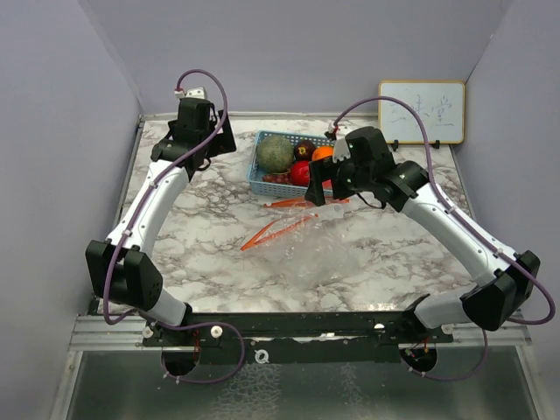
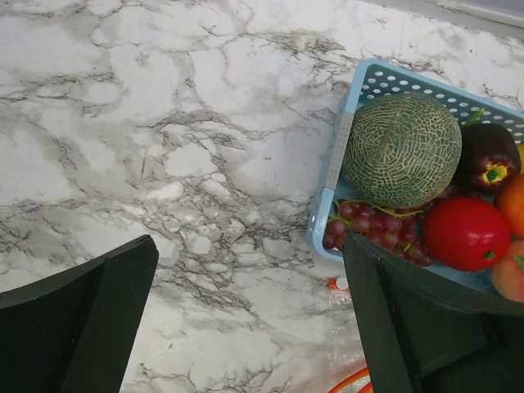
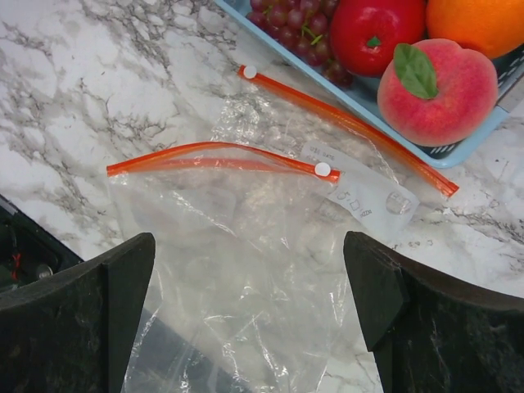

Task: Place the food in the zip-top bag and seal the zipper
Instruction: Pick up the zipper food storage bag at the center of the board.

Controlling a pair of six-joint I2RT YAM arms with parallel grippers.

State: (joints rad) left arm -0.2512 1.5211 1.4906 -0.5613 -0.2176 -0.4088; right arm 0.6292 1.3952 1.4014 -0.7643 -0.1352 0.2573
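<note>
On the marbled tabletop (image 1: pixel 219 254), the food (image 1: pixel 300 172) is all sitting in the blue basket (image 2: pixel 393 79) at twelve o'clock, the zip-top bag (image 3: pixel 246 270) is lying unzipped, seemingly empty, at its six, and both arms' jaws are hovering spread, gripping nothing.

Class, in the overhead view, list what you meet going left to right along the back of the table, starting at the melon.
Melon → dark purple fruit → orange → right arm's black wrist → whiteboard. The red fruit is omitted: it overlaps the purple one.
</note>
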